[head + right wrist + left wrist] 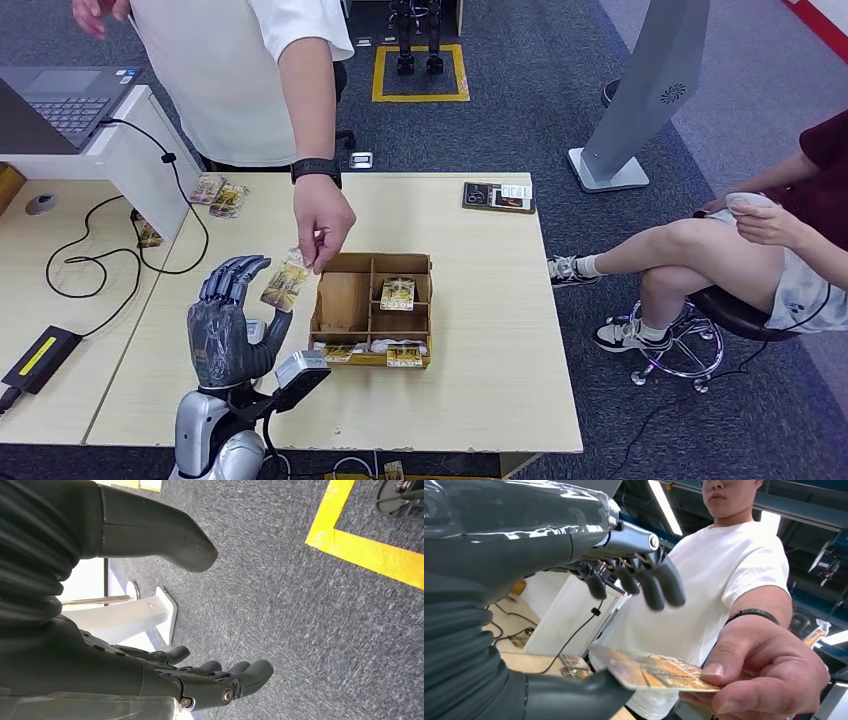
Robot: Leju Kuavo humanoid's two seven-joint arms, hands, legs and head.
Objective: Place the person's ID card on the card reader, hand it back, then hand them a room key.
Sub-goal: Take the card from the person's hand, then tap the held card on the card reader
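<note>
A person's hand (322, 220) reaches over the table and pinches an orange-patterned ID card (285, 281) by one end. My left hand (228, 325) is raised beside it, upright with its fingers bent at the tips. In the left wrist view the ID card (654, 672) lies across my thumb (574, 697) while my fingers (649, 582) stay apart above it and the person's hand (764, 670) still pinches it. My right hand (150, 675) hangs over the carpet with its fingers apart and nothing in it. A dark flat device (498, 196) lies at the table's far edge.
A wooden compartment box (318, 300) holding cards (397, 293) stands just right of my left hand. More cards (220, 193) lie at the back left by a white stand with cables. A black unit (40, 357) sits at the left. A seated person (760, 240) is at the right.
</note>
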